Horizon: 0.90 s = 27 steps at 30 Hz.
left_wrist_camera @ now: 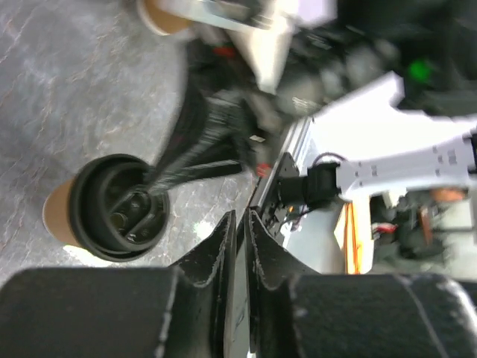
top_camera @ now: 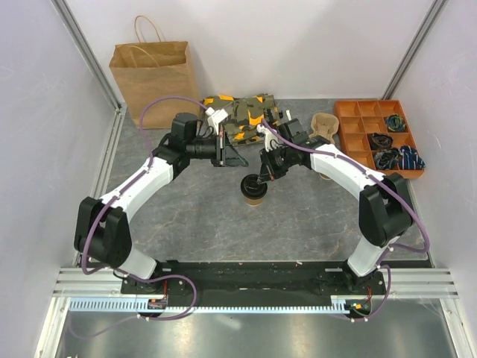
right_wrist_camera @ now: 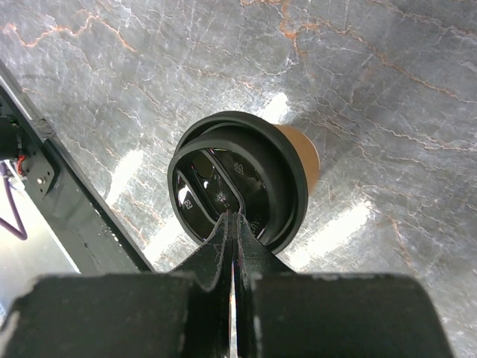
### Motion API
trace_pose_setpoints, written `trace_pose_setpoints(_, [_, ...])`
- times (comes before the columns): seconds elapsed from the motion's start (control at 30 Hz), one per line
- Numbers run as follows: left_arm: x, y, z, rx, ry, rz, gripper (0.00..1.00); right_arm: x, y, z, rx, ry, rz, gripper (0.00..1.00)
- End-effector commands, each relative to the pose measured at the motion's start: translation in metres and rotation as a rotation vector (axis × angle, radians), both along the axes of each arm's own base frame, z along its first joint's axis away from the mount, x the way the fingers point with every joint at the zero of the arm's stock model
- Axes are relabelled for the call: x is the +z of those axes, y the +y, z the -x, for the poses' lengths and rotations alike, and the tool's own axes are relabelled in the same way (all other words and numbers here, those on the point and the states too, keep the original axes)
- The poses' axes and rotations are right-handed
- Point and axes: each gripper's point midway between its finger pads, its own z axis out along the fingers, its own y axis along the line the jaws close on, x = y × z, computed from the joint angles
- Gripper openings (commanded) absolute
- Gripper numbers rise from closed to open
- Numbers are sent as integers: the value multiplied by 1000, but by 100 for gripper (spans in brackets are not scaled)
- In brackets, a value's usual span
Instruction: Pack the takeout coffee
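The takeout coffee (top_camera: 254, 190), a small brown paper cup with a black sip lid, stands upright mid-table. My right gripper (top_camera: 261, 177) reaches down onto it from the right. In the right wrist view that gripper (right_wrist_camera: 232, 217) is shut, its tips resting on the middle of the coffee's lid (right_wrist_camera: 223, 183) with nothing between them. My left gripper (top_camera: 235, 155) hangs just behind and left of the cup, apart from it. In the left wrist view the coffee (left_wrist_camera: 112, 209) lies left of my left gripper (left_wrist_camera: 241, 218), whose fingers stand a narrow slit apart, holding nothing.
A tall brown paper bag (top_camera: 154, 74) stands at the back left wall. A camouflage-patterned cloth (top_camera: 242, 112) lies behind the grippers, a moulded-pulp carrier (top_camera: 324, 127) to its right. An orange compartment tray (top_camera: 380, 138) sits at the far right. The carrier's near end shows behind.
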Motion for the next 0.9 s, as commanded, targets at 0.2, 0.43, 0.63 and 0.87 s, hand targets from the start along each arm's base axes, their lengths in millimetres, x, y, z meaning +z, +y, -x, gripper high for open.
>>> trace_pose_setpoints(0.2, [-27, 16, -16, 117, -269, -403, 11, -14, 2, -5, -23, 37, 0, 0])
trace_pose_setpoints(0.43, [-54, 26, -10, 100, -444, -664, 19, -14, 6, -3, -24, 65, -17, 0])
trace_pose_setpoints(0.63, [-58, 23, -19, 112, -437, -706, 22, -12, 7, -2, -29, 75, -27, 0])
trace_pose_setpoints(0.87, [-28, 13, -23, 131, -443, -652, 25, -14, 9, 0, -30, 93, -34, 0])
